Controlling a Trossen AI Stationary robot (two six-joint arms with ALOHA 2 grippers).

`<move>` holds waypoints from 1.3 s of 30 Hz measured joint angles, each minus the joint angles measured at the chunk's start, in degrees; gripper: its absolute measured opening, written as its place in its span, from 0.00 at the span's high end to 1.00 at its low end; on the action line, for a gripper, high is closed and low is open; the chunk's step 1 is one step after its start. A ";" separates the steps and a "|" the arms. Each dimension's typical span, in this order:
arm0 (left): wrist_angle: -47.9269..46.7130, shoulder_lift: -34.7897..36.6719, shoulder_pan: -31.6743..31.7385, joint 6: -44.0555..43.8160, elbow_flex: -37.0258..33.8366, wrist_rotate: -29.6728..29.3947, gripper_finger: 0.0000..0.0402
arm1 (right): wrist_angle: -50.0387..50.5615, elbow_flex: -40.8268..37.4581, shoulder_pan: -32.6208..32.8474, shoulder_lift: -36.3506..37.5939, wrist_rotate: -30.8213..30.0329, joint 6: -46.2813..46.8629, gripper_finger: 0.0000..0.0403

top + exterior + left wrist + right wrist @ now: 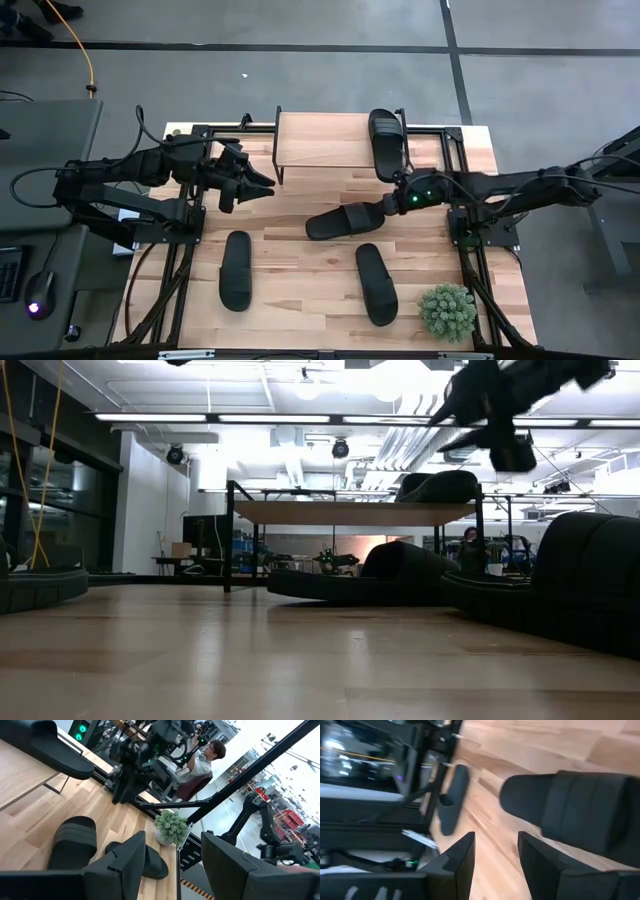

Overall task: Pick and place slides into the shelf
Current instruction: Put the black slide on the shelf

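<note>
On the light wooden bench (300,290), three black rubber slide sandals lie loose; a fourth (386,143) rests on the small wooden shelf with thin black legs (325,140). The right gripper (393,203) hovers by the toe of the middle sandal (345,220), jaws parted, empty. A skewed approach may shove it aside. The left gripper (262,185) waits beside the shelf, jaws apart.

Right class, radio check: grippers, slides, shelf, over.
Left gripper open, empty, waiting beside shelf. Right gripper open, over middle slide. One slide on shelf, three on table. Nothing blocking.
</note>
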State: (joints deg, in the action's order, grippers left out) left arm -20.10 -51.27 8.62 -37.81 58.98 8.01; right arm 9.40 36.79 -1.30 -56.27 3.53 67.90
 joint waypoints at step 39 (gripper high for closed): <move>15.58 -10.49 0.01 1.30 -8.80 5.49 0.56 | -12.90 -20.35 5.44 -0.02 -12.31 10.76 0.65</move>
State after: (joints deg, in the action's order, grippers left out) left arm -4.52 -61.76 8.63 -36.51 50.18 13.50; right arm -3.51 16.43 4.14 -56.29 -8.78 78.66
